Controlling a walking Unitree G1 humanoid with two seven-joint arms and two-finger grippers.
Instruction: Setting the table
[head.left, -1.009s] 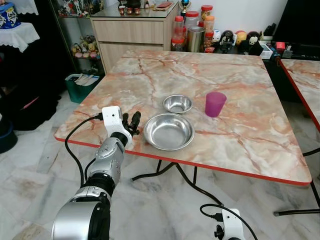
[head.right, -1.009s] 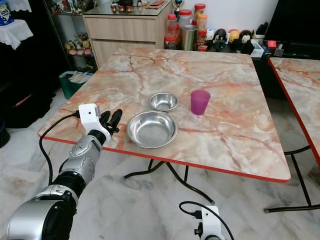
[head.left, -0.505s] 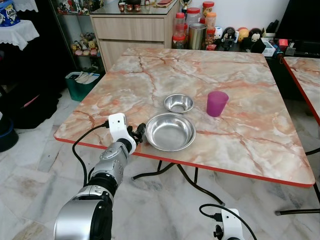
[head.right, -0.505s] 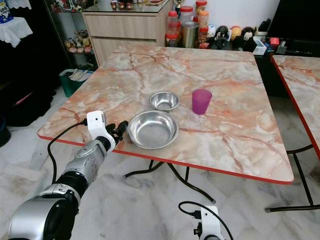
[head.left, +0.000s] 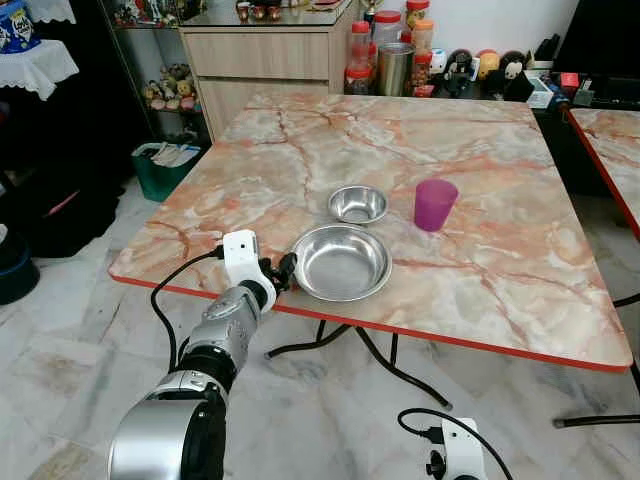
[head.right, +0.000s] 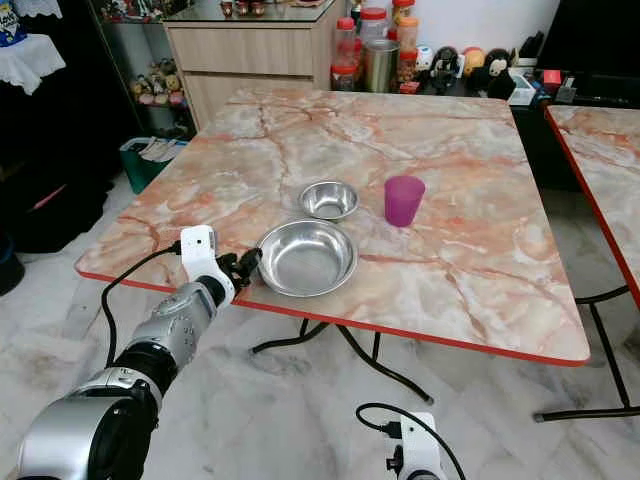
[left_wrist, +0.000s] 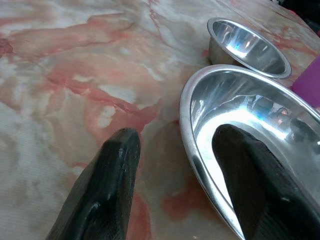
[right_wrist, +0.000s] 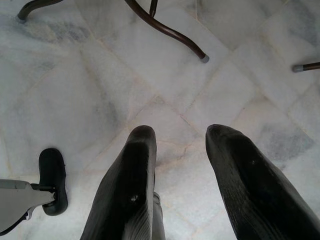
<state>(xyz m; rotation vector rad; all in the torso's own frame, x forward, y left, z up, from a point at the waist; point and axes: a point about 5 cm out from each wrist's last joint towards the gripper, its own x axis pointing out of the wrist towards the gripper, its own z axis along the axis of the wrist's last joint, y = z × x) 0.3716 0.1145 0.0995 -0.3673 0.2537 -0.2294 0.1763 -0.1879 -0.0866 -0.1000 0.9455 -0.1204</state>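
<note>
The right hand (right_wrist: 175, 165) hangs low over the marble floor (right_wrist: 90, 90), its fingers apart and empty. At the near edge of the bench (head.left: 480, 200), the left hand (left_wrist: 175, 165) stands open astride the rim of the large steel bowl (head.left: 341, 262) (one finger inside, one outside on the marble top). Just behind sits a small steel bowl (head.left: 358, 204), with a purple cup (head.left: 434, 205) beside it. Jars (head.left: 385, 25) stand beyond; their labels are unreadable.
</note>
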